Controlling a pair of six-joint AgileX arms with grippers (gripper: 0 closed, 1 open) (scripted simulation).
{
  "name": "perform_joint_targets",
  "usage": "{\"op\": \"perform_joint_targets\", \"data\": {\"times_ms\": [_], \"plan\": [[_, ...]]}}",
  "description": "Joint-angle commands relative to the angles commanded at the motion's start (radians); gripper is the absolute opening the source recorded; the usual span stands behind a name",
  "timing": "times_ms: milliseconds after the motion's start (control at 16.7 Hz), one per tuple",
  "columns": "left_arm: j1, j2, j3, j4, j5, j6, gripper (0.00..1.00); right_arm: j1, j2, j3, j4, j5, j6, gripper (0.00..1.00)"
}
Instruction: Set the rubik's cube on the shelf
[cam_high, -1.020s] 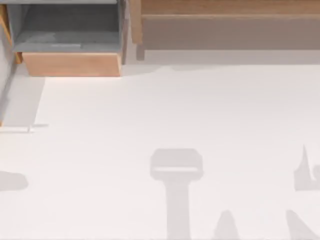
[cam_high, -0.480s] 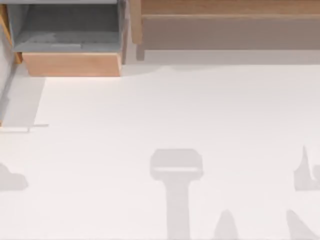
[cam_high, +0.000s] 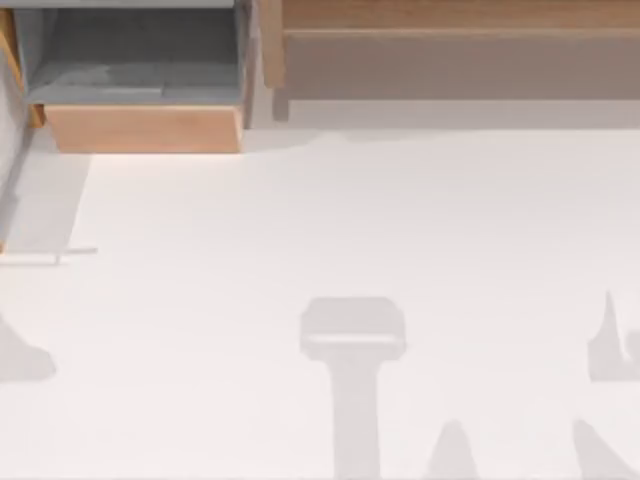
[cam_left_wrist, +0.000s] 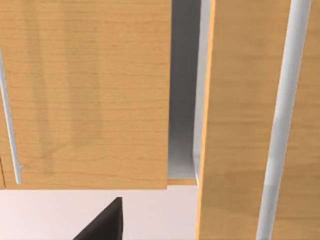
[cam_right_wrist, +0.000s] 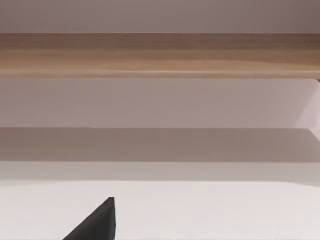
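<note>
Shelf (cam_high: 450, 15) along table (cam_high: 330, 220) far edge, right of grey-lined box (cam_high: 140, 60) — pincer spreads cannot be told — dark fingertips (cam_left_wrist: 102, 225) in both wrist views.

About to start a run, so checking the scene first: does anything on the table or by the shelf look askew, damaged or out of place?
Nothing stands out. The shelf sits straight along the table's far edge, and the box compartment beside it looks square and undamaged.

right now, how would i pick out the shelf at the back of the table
Look along the far edge of the white table in the top view, right side. The shelf is the long ledge with a grey-brown front. Unlike the grey-lined box compartment to its left, it is long and open.
</note>
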Motion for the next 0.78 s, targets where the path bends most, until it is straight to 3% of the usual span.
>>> {"op": "perform_joint_targets", "data": {"times_ms": [360,780], "plan": [[0.050,-0.022,-0.061,0.036,0.049,0.003,1.00,0.000,0.000,0.000,0.000,0.000,0.000,1.00],[0.072,-0.015,-0.024,-0.020,0.033,-0.024,1.00,0.000,0.000,0.000,0.000,0.000,0.000,1.00]]}}
